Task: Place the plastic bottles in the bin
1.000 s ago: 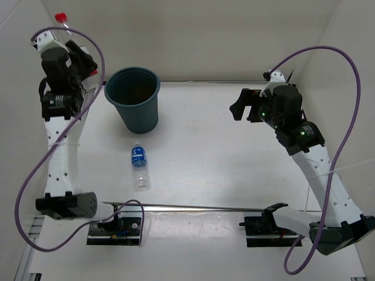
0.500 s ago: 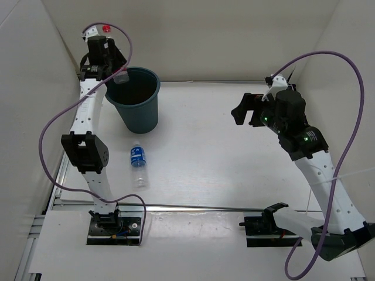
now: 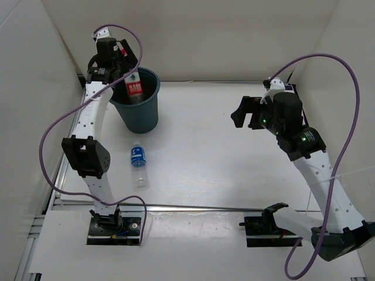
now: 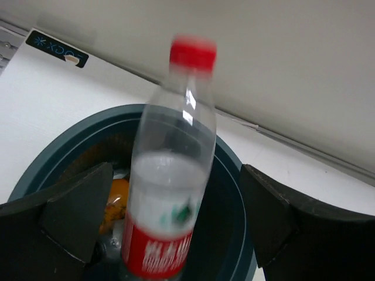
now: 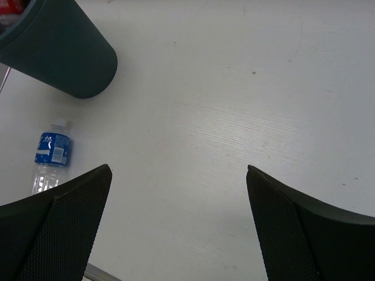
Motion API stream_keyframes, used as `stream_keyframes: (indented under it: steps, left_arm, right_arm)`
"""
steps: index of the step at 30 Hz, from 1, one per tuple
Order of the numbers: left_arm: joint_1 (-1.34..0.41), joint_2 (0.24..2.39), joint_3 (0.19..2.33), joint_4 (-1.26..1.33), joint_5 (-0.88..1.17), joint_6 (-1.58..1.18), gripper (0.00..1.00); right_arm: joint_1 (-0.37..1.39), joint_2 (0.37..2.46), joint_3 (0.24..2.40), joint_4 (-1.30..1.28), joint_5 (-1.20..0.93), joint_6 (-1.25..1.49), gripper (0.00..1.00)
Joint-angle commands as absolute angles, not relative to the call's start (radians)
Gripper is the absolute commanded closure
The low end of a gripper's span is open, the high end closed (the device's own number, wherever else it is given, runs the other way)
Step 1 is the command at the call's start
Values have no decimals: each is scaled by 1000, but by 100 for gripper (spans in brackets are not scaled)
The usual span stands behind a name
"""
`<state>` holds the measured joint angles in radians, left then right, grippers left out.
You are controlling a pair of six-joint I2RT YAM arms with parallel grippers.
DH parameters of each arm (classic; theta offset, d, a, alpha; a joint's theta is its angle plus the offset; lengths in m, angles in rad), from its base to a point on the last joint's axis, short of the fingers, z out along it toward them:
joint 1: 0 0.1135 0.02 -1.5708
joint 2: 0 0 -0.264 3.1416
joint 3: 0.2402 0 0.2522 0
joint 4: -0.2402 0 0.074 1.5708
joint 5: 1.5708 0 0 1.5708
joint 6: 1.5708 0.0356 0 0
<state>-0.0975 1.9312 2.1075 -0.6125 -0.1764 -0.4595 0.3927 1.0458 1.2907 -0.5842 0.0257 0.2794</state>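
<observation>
Since the earlier frame our left claw (image 4: 173,211) has swung over the bin (image 3: 140,114) at upper left and sprung apart, so the red-labelled bottle (image 4: 170,193) drops in; the blue-labelled bottle (image 3: 138,161) waits on the tabletop (image 3: 222,152) below it, right claw (image 5: 179,175) apart

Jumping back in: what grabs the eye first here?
The red-labelled bottle, blurred and upright between the wide-open left fingers, right over the bin at the table's far left. Something round and orange already lies inside. The blue-labelled bottle lies alone on the table, nearer than the bin.
</observation>
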Motion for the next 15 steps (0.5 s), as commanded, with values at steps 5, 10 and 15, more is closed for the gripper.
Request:
stream_keyframes:
  steps: [5,10,15]
  left_arm:
    - [-103,1645,2071,-598,-238,-333,0]
    - [-63,1363,1790,-598,-77,-304,0]
    - [-74,1055,1329,-607,-34,-464,0]
  right_arm:
    - [390,1095,1307,-558,-37,278,1]
    - [390,1106,1316,-549,-55,302,1]
    - [390,1097,1269,-540,-66,321,1]
